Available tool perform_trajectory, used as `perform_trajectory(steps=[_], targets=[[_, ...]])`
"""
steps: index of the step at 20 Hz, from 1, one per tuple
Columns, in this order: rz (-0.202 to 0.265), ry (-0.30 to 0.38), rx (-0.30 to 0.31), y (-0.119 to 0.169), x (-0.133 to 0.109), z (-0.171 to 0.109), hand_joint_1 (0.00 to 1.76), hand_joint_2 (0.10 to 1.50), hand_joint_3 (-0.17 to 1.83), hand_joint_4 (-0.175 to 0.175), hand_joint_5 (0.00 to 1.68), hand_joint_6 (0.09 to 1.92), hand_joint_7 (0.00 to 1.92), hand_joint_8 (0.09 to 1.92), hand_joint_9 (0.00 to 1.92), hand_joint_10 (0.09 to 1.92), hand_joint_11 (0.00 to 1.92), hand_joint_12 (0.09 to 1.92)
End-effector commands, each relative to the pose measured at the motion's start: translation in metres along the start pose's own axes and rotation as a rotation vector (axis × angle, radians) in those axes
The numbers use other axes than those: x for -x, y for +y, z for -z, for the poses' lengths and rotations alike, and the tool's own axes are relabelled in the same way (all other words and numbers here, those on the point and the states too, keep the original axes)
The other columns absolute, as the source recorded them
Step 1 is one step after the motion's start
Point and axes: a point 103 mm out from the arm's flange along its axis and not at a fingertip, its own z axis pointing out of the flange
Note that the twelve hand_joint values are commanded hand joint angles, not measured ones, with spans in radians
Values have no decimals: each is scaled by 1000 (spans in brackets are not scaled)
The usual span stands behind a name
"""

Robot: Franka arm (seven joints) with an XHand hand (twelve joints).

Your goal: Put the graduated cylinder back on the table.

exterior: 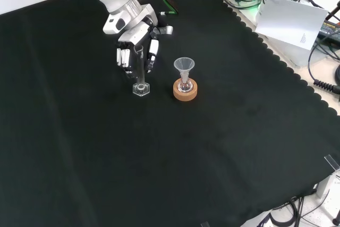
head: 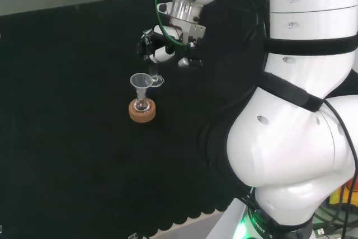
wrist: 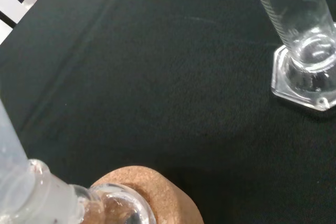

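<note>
Gripping graduated cylinder (exterior: 140, 76) upright in curled hand (exterior: 136, 50), lowering hex base toward black cloth (exterior: 223, 147), clearing funnel (exterior: 184, 67) flask (exterior: 185, 84) on cork ring (exterior: 185, 91).

Markings: graduation lines only, no legible text

The graduated cylinder (wrist: 294, 30) carries fine scale lines and faint numerals up its clear wall in the wrist view (too blurred to read). The white sheet (exterior: 289, 20) at the far right of the front view bears a small dark mark, also unreadable.
</note>
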Motion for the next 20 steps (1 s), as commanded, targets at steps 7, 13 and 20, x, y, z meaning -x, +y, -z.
perform_trajectory(steps=[7, 13, 20], targets=[[-24, 16, -5, 3, 0, 4, 1050, 1080, -175, -62, 621, 713, 660, 654, 945, 311, 658, 1187], [-19, 14, 3, 5, -3, 14, 959, 1006, -175, -70, 392, 542, 428, 715, 704, 504, 480, 1291], [-25, 16, 14, 1, -2, 22, 877, 931, -175, -73, 334, 301, 240, 723, 482, 657, 318, 1358]])
